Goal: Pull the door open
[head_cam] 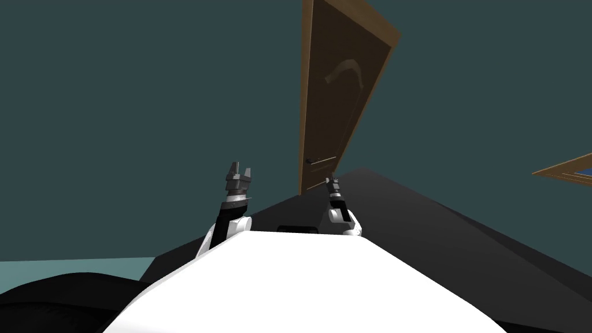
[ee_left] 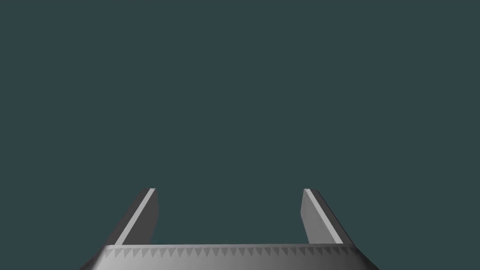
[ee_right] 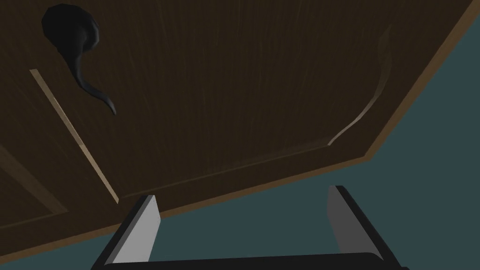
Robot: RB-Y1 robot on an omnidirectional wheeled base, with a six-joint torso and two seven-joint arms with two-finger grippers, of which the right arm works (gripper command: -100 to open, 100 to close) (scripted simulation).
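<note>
While the head view places the right gripper (head_cam: 330,184) near the dark handle (head_cam: 312,160) of the brown door (head_cam: 341,87), left wrist shows the left gripper (ee_left: 229,192) released; right wrist: 2 fingers (ee_right: 143,225) spread, handle off-axis, so closing now would probably miss.

free room lies between the right gripper (ee_right: 241,192) and the door handle (ee_right: 71,29).

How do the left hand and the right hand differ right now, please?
The right hand faces the brown door and its dark lever handle; the left hand faces plain teal wall. The right hand is close to the door; the left hand stands apart from it. Both are open and empty.
</note>
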